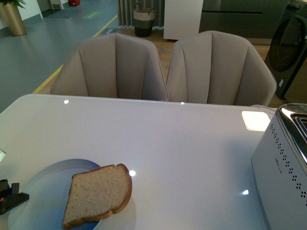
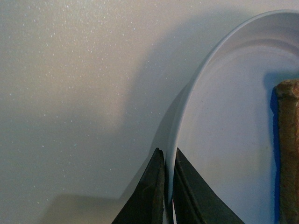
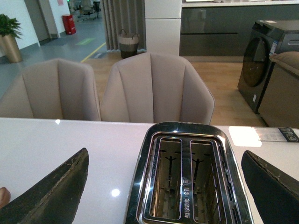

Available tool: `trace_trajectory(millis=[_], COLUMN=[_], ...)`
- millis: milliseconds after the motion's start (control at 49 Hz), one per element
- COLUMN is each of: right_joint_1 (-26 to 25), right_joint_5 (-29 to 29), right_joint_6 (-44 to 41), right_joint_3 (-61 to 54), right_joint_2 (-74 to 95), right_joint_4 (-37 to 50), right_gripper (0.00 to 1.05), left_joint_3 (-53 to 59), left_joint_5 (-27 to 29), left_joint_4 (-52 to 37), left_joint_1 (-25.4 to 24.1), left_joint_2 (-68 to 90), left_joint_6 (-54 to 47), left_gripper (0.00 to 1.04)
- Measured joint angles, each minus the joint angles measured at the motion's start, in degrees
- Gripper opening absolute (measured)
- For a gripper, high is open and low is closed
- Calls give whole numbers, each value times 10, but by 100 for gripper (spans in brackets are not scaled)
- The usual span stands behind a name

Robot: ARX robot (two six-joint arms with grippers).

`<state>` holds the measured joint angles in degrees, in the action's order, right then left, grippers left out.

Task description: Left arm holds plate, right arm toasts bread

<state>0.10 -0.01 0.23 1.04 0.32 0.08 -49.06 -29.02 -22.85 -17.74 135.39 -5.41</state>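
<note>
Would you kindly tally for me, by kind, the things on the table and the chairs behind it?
plate: 1
bread slice: 1
toaster: 1
chairs: 2
Total: 5

The plate (image 1: 42, 188) bears bread (image 1: 98, 194) (toaster (image 1: 280, 167) far right).

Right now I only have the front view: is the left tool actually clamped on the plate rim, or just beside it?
Observer: Clamped. The left wrist view shows the left tool with its jaws shut on the rim of the plate.
Operator: And the right tool?
Observer: The right tool is open and empty, aimed at the toaster.
Operator: Anything in the toaster?
Observer: No, both slots are empty.
</note>
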Motion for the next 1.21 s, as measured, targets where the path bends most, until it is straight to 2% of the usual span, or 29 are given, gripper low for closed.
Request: trace_trajectory(millis=[327, 633, 960, 1205], right_joint_1=[0, 0, 0, 0], right_joint_5=[0, 0, 0, 0], right_joint_6=[0, 0, 0, 0], right_joint_3=[0, 0, 0, 0], right_joint_2=[0, 0, 0, 0], right_joint_4=[0, 0, 0, 0], right_gripper=[96, 96, 96, 96], left_joint_3=[-2, 0, 13, 34], left_joint_5=[-29, -70, -65, -31], left_joint_4=[63, 128, 195, 207], left_joint_1=[-57, -47, 48, 158], left_joint_2=[-71, -196, -344, -410], left_joint_6=[41, 79, 140, 198], left_gripper=[3, 3, 3, 3])
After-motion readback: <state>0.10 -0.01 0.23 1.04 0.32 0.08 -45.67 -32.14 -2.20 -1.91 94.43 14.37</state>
